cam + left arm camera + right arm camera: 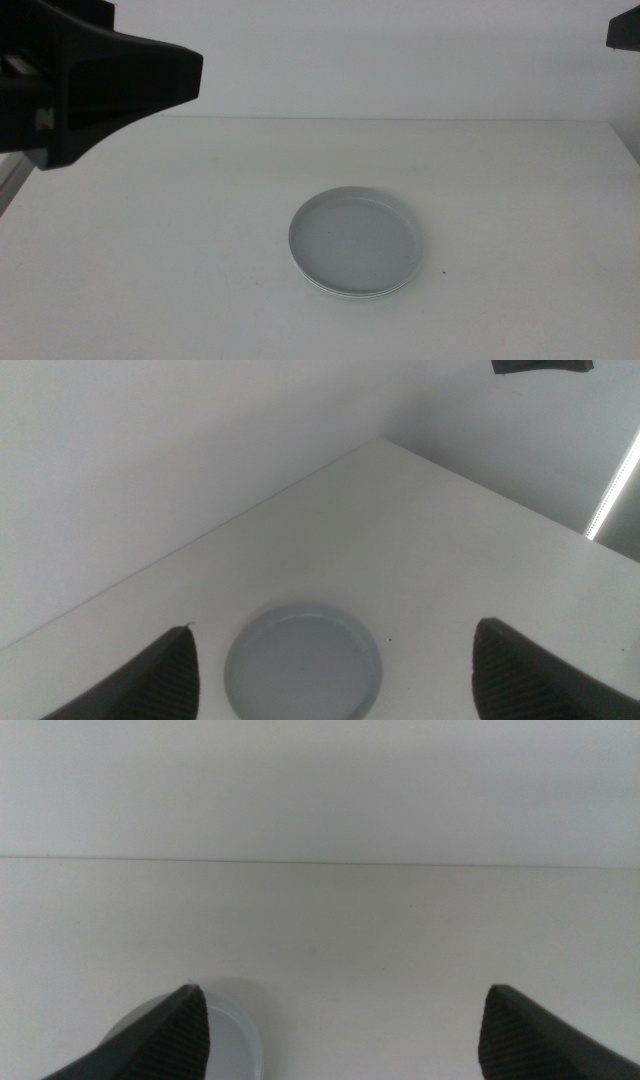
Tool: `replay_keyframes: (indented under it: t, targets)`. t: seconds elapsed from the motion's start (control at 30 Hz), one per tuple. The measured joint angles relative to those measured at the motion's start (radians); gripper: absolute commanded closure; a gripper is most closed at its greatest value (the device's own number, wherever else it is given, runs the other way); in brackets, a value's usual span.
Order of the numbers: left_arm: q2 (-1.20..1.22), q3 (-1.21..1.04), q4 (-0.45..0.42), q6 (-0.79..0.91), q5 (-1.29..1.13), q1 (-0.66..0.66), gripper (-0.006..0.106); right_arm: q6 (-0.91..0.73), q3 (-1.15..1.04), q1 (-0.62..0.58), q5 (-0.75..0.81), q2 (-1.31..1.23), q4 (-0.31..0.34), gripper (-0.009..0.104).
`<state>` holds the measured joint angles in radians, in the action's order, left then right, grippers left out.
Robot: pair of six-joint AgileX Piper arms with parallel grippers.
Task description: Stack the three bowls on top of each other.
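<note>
A light grey bowl (355, 243) sits in the middle of the white table, on top of a stack. Thin pale rims (352, 294) show under its near edge; their colours are too faint to tell the cream-white bowl from the mint green one. The grey bowl also shows in the left wrist view (302, 665) and partly in the right wrist view (235, 1042). My left gripper (335, 628) is open and empty, raised high at the table's left (150, 75), well away from the stack. My right gripper (342, 988) is open and empty, raised at the far right (625, 30).
The white table (150, 250) ends at a white wall behind. Its right edge (625, 140) shows in the middle view. A small dark speck (445, 272) lies just right of the stack.
</note>
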<state>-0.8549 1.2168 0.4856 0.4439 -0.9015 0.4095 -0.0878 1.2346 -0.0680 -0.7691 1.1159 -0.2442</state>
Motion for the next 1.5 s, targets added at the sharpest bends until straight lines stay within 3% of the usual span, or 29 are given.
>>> replay_keyframes:
  t: [0.57,0.63,0.7,0.87,0.97,1.1,1.3,1.5]
  targets:
    - [0.004,-0.014,-0.017,0.0,0.014,0.0,0.007,0.044,-0.004,0.0,-0.003,0.0,-0.004,0.002]
    - [0.021,-0.038,-0.085,-0.002,0.049,0.0,0.007,0.044,-0.004,0.0,-0.003,0.0,-0.004,0.002]
    - [0.057,-0.082,-0.208,-0.046,0.107,0.0,0.007,0.044,-0.004,0.0,-0.003,0.0,-0.004,0.002]
    - [0.174,-0.212,-0.486,-0.325,0.258,-0.015,0.007,0.044,-0.004,0.0,-0.003,0.0,-0.004,0.002]
    - [0.234,-0.252,-0.576,-0.438,0.3,-0.061,0.007,0.044,-0.004,0.0,-0.003,0.0,-0.004,0.002]
    - [0.276,-0.272,-0.581,-0.473,0.293,-0.157,0.007,0.045,-0.004,0.0,-0.003,0.0,-0.004,0.002]
    - [0.308,-0.274,-0.494,-0.427,0.29,-0.274,0.007,0.045,-0.004,0.0,-0.003,0.0,-0.006,0.002]
    - [0.314,-0.276,-0.477,-0.421,0.288,-0.296,0.007,0.045,-0.004,0.0,-0.003,0.0,-0.008,0.002]
